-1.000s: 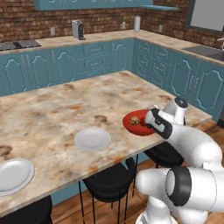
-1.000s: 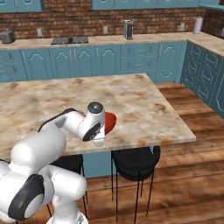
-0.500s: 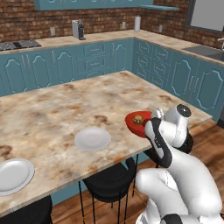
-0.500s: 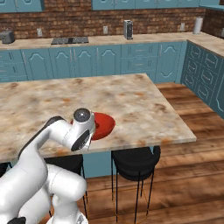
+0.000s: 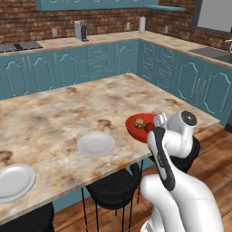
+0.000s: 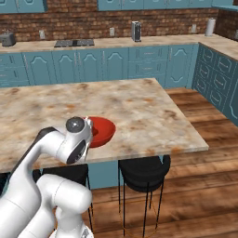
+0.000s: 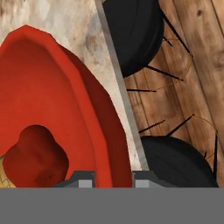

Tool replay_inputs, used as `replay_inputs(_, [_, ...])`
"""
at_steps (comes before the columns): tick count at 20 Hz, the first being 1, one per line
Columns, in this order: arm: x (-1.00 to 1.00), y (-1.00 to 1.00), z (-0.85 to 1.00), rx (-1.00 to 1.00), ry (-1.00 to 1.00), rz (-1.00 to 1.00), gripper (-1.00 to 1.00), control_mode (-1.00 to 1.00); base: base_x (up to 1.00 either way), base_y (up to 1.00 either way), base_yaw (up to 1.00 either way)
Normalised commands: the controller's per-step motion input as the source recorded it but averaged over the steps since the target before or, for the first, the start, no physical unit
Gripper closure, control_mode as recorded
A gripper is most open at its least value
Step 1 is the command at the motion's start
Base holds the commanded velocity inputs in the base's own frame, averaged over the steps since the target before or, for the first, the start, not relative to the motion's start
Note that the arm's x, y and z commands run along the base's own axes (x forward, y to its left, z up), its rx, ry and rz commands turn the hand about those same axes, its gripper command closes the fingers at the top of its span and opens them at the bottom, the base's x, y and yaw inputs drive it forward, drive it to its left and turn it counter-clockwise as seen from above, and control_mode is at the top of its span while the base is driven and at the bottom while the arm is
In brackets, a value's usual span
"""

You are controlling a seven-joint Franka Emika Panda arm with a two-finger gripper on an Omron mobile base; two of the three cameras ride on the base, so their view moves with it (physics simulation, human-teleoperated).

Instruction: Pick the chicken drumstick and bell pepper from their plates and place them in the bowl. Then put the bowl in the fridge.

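Clamped on the near rim of the bowl (image 7: 65, 100), gripper (image 7: 113, 180) with jaws drawn tight, one finger inside the wall and one outside. Inside the bowl, bell pepper (image 7: 37, 153) just beside the inner finger, with a sliver of the chicken drumstick (image 7: 5, 173) at the edge (mostly cut off by the hand view). From the left base view, bowl (image 5: 138, 129) raised slightly above the front edge of the island counter (image 5: 68, 113), drumstick (image 5: 139, 122) and pepper (image 5: 148, 127) side by side within. Below the counter edge, black stools (image 7: 131, 30). Farther left on the counter, two plates (image 5: 95, 143) (image 5: 14, 181), well apart from the bowl. Beyond, teal cabinets (image 5: 90, 63) against the brick wall (image 6: 69, 21).
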Motion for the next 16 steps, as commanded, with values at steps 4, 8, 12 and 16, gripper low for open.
replay_inputs(4, [0.01,0.18,0.0,-0.02,0.04,-0.11,1.0,-1.0,0.0,0.0,0.0])
replay_inputs(8, [0.0,0.02,0.0,0.0,0.0,-0.06,1.0,-1.0,0.0,0.0,0.0])
replay_inputs(12, [0.0,0.0,0.0,0.0,0.0,0.0,1.0,-1.0,0.0,0.0,0.0])
replay_inputs(16, [0.0,0.0,0.0,0.0,0.0,0.0,1.0,1.0,0.0,0.0,0.0])
